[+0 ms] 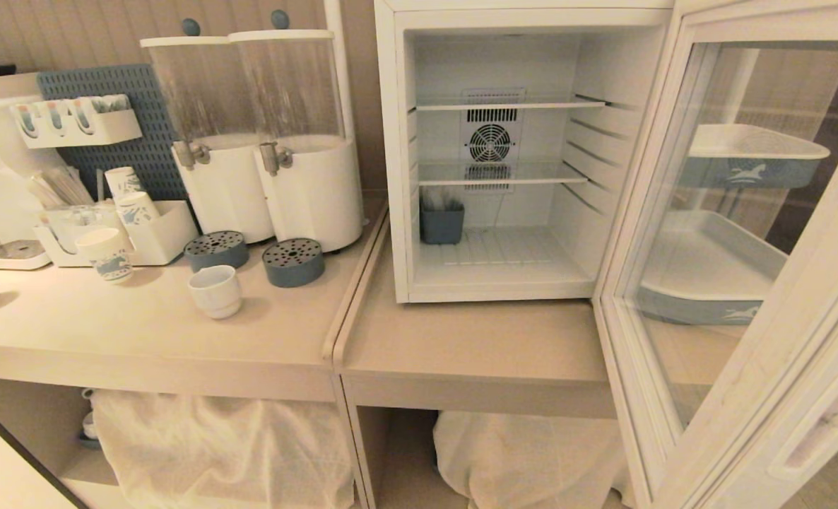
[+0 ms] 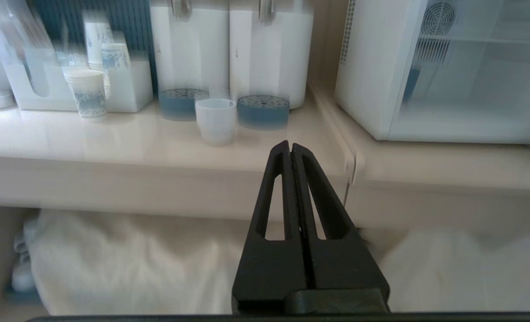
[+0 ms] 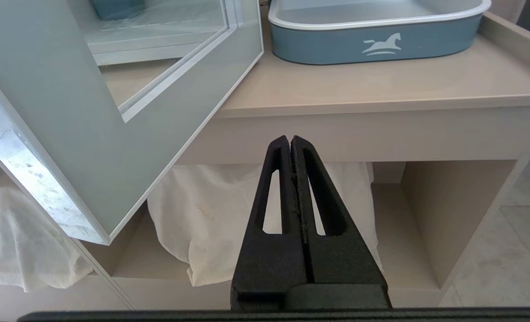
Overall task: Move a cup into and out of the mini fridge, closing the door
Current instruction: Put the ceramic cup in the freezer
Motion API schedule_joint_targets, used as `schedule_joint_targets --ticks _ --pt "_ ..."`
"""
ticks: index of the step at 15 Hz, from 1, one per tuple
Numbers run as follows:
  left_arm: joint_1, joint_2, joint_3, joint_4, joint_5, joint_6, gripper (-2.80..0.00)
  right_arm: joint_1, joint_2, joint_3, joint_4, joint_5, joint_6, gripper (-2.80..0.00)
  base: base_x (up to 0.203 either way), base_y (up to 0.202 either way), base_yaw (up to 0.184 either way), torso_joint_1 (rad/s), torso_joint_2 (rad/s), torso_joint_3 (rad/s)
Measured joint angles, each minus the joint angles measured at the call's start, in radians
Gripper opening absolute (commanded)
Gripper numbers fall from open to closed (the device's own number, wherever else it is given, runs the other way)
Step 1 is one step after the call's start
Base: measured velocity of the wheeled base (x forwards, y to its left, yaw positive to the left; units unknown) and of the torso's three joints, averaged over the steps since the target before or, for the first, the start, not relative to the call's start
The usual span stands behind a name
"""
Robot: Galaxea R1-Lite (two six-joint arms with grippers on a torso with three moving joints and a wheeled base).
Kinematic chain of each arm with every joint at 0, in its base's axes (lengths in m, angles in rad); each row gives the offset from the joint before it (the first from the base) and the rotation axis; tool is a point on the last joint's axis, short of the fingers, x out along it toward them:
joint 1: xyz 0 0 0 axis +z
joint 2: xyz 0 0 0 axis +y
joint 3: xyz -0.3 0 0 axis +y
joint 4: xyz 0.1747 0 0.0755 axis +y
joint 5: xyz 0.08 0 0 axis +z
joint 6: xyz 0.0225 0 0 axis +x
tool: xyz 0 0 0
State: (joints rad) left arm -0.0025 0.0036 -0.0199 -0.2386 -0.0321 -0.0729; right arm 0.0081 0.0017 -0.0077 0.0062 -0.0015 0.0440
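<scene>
- Cup (image 1: 215,290) location: upright on the left worktop (image 1: 143,332), just in front of the two blue drip trays (image 1: 293,261), well back from the front edge and short of the right edge where the two worktops meet.
- Mini fridge (image 1: 398,177) location: on the right worktop (image 1: 461,346), set towards the back edge. Door (image 1: 680,233) swung fully open on the right, reaching out past the front edge.
- Left gripper (image 2: 290,145): fingers pressed together, holding nothing, poised low in front of the front edge, pointed roughly at the cup.
- Right gripper (image 3: 290,138): fingers pressed together, empty, parked below the front edge beside the lower corner of the open door.
- Risk, approach with fingers pressed together: likely to shove or topple the cup rather than grasp it. Cause: no gap to straddle the wall or handle.
- Risk, crowding: drip trays just behind the cup and a paper cup (image 1: 108,254) near it. Cause: overshoot towards the back edge.
- Risk, seam: raised lip (image 1: 352,283) between the two worktops. Cause: carrying the cup too low across it.
- Risk, fridge interior: grey-blue container (image 1: 441,220) on the floor, back left; clear shelves (image 1: 504,104) above. Cause: limited headroom.
- Risk, door: collision with the right gripper on closing. Cause: closeness to the lower corner.
- Surface: smooth pale beige worktops, likely slippery under ceramic.
- Room: dispensers (image 1: 263,141) and a pegboard (image 1: 136,120) along the back edge; white cloth bundles (image 1: 221,452) stored beneath.
</scene>
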Motion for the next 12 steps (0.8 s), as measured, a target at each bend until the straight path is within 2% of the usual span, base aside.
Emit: schedule_joint_targets --ticks 1,4,8,12 --pt "-0.001 -0.002 0.011 -0.005 0.0 0.004 -2.8 0.0 0.0 0.0 0.0 0.0 0.0 -2.8 0.0 0.0 0.0 0.0 0.0 0.0" --pt "-0.002 -0.004 0.018 0.113 0.004 -0.015 -2.8 0.0 0.0 0.0 0.0 0.0 0.001 -2.8 0.0 0.0 0.0 0.0 0.0 0.0" --pt "-0.002 -0.004 0.019 0.118 0.003 -0.016 -2.8 0.0 0.0 0.0 0.0 0.0 0.0 -2.8 0.0 0.0 0.0 0.0 0.0 0.0" --pt "-0.002 -0.005 0.02 0.118 0.001 -0.018 -2.8 0.0 0.0 0.0 0.0 0.0 0.0 -2.8 -0.146 0.0 -0.001 0.002 0.0 0.004"
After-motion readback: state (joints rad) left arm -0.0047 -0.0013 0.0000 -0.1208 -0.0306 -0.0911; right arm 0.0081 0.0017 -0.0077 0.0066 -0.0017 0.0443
